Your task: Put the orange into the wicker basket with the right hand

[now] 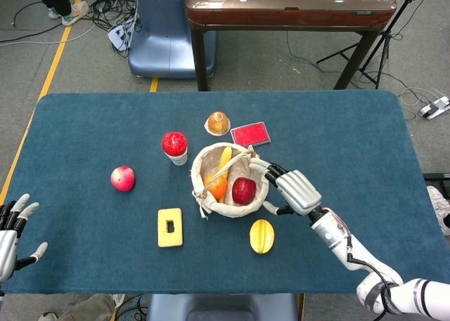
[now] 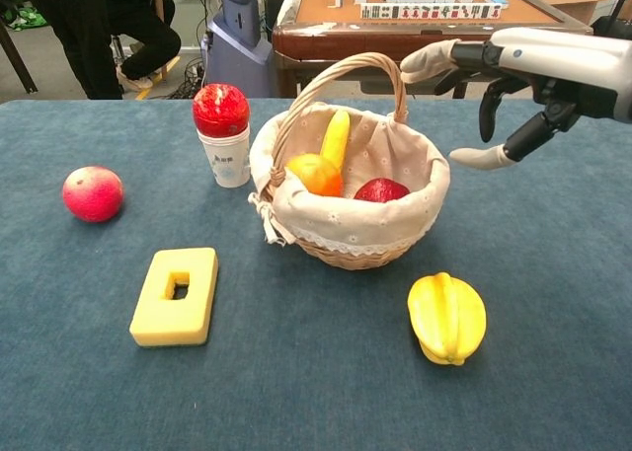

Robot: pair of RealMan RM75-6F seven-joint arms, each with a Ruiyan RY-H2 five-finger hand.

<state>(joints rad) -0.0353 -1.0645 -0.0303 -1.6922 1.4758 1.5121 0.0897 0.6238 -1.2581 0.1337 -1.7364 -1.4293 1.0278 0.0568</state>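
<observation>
The orange (image 1: 216,186) (image 2: 315,174) lies inside the wicker basket (image 1: 256,200) (image 2: 365,244), on its left side next to a yellow banana (image 1: 224,158) (image 2: 336,135) and a red apple (image 1: 244,190) (image 2: 381,189). My right hand (image 1: 292,190) (image 2: 499,81) hangs just right of the basket rim, fingers spread and holding nothing. My left hand (image 1: 10,230) rests open at the table's left front edge, seen only in the head view.
Around the basket lie a yellow starfruit (image 1: 261,236) (image 2: 447,317), a yellow block with a hole (image 1: 170,227) (image 2: 176,295), a red fruit on a white cup (image 1: 174,146) (image 2: 222,130), a pink apple (image 1: 122,178) (image 2: 93,192), a jelly cup (image 1: 218,122) and a red card (image 1: 250,134).
</observation>
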